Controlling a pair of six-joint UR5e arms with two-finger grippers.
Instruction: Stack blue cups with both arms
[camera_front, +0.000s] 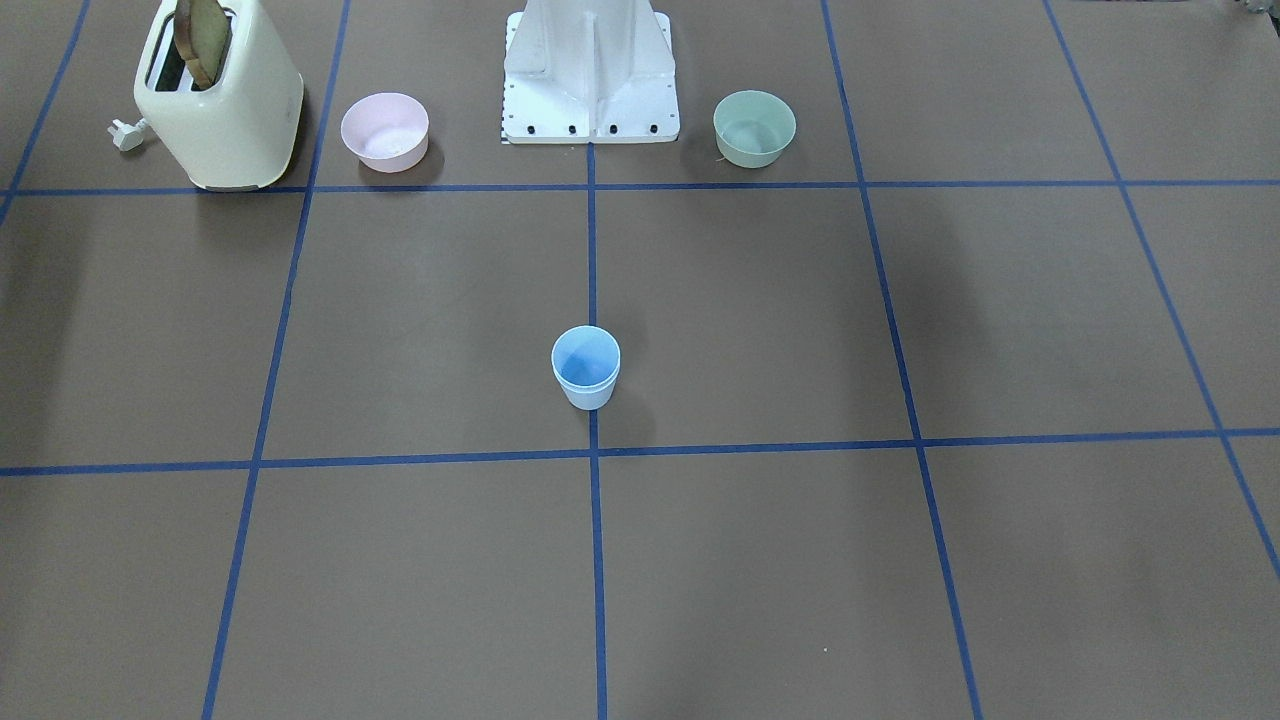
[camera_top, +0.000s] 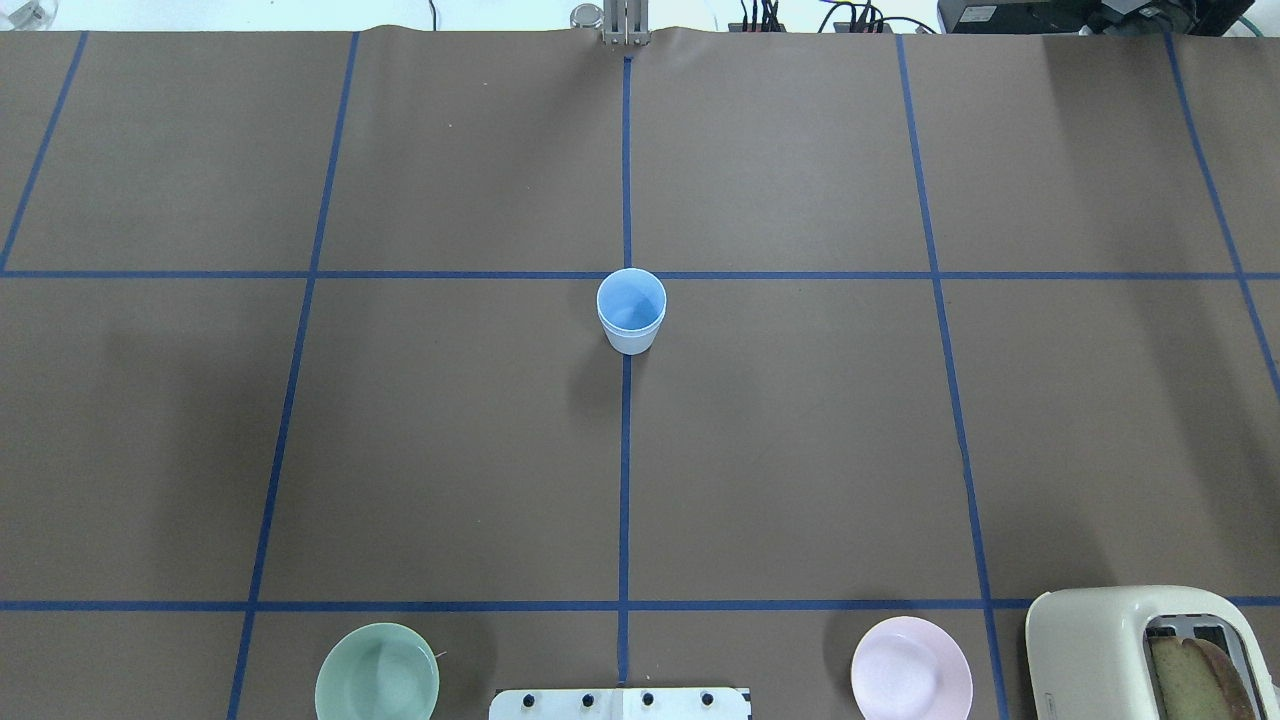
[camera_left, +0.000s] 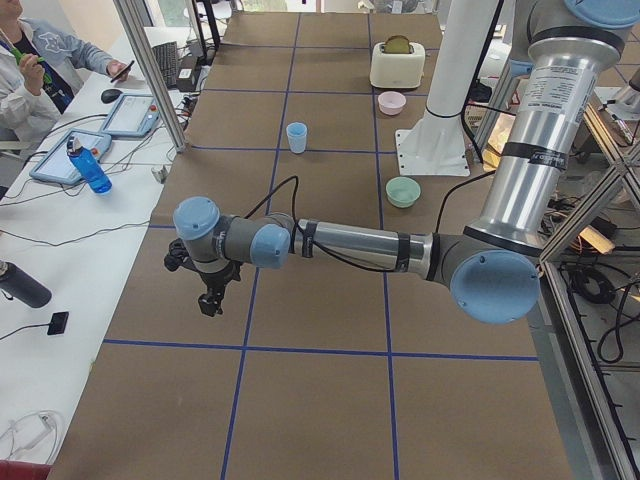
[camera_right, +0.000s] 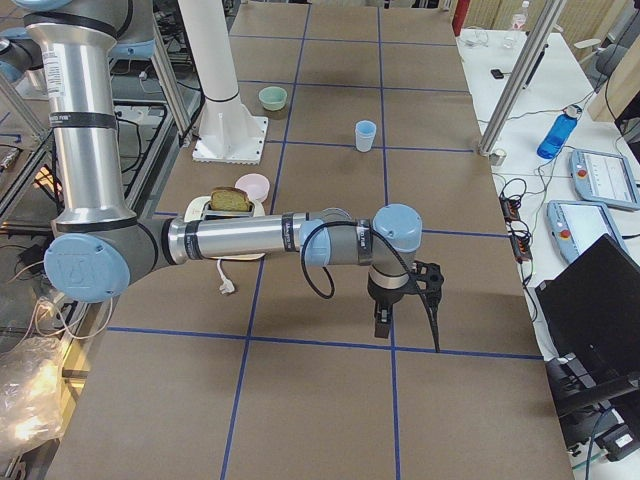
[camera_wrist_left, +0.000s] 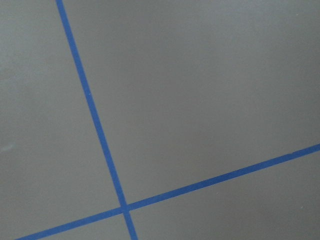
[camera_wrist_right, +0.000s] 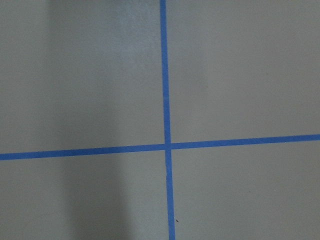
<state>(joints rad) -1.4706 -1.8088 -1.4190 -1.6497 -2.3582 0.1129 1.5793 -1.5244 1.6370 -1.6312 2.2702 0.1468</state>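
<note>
The two blue cups (camera_front: 586, 368) stand nested one inside the other, upright on the centre tape line; they also show in the overhead view (camera_top: 631, 311) and small in both side views (camera_left: 296, 137) (camera_right: 366, 135). Neither arm is near them. My left gripper (camera_left: 208, 305) hangs over the table's left end, far from the cups, and shows only in the left side view. My right gripper (camera_right: 408, 330) hangs over the right end and shows only in the right side view. Both are open. Both wrist views show only brown table with blue tape.
A cream toaster (camera_front: 220, 100) with a bread slice, a pink bowl (camera_front: 385, 131) and a green bowl (camera_front: 754, 127) stand beside the white pedestal (camera_front: 590, 75). An operator (camera_left: 40, 60) sits at the side desk with tablets and a blue bottle (camera_left: 88, 167).
</note>
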